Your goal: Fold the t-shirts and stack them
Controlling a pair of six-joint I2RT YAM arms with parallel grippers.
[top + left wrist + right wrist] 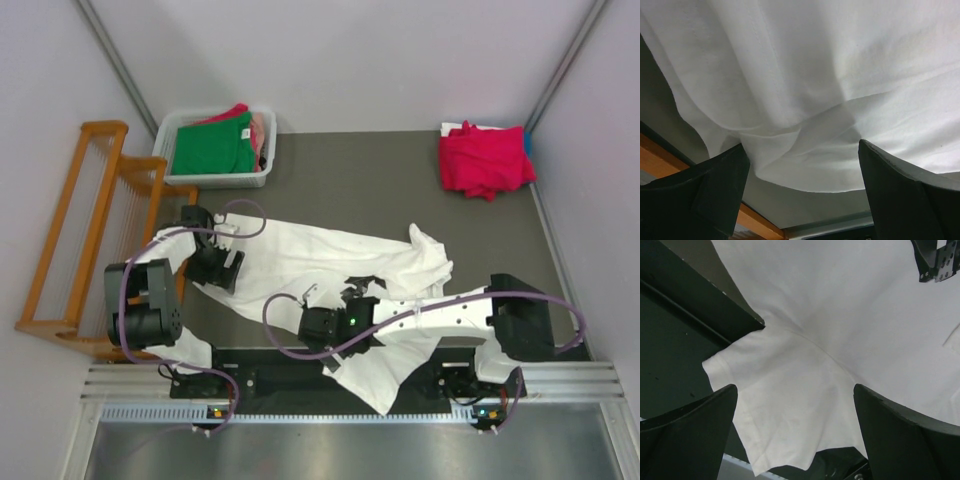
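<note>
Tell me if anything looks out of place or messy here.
Yes: the white t-shirt lies rumpled and skewed across the table, one end spilling over the near edge onto the arms' mounting rail.

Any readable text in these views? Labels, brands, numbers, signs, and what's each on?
None readable in any view.
The white t-shirt, the green t-shirt in the basket and the red t-shirts show no readable print or tag.

Rumpled white t-shirt just above the wide-spread fingers of the left pincer.
</note>
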